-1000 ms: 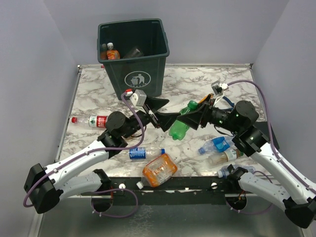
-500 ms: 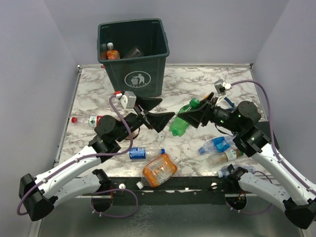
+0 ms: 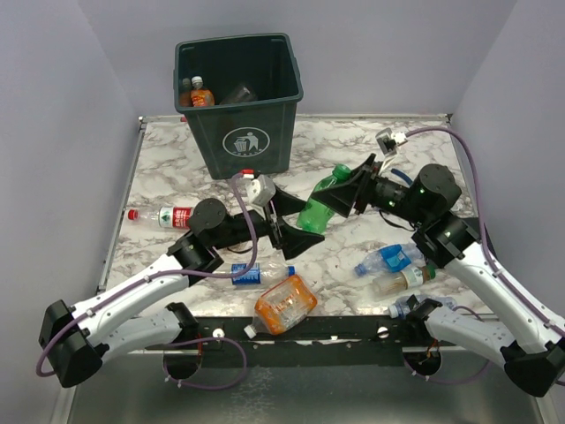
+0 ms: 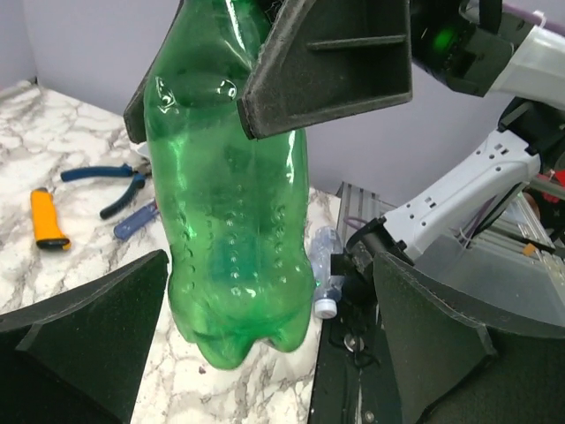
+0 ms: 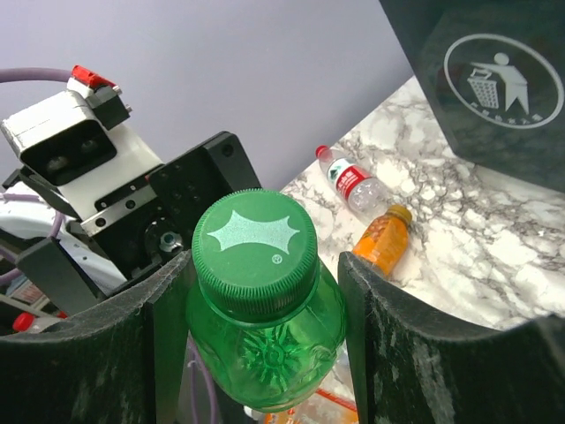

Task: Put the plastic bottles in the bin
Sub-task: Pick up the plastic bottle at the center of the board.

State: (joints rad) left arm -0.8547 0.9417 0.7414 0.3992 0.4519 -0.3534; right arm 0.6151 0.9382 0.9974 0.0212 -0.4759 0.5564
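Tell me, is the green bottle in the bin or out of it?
Out. The right gripper holds the green bottle over the table, in front of the bin, not inside it.

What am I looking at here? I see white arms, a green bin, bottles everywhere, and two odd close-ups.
This is a robot: a left arm and a right arm, bolted at the near edge of a marble table, each ending in a two-finger gripper. The wide picture comes from a camera above and behind the arms. The close-ups come from small cameras on each wrist.

At the back stands a dark green bin with an orange bottle visible inside. Loose bottles lie around, such as a red-labelled bottle. Blue-handled pliers lie there too.

The right gripper is clamped on a green bottle just below its cap. The left gripper is open, with a finger on either side of that bottle's base, not gripping it.
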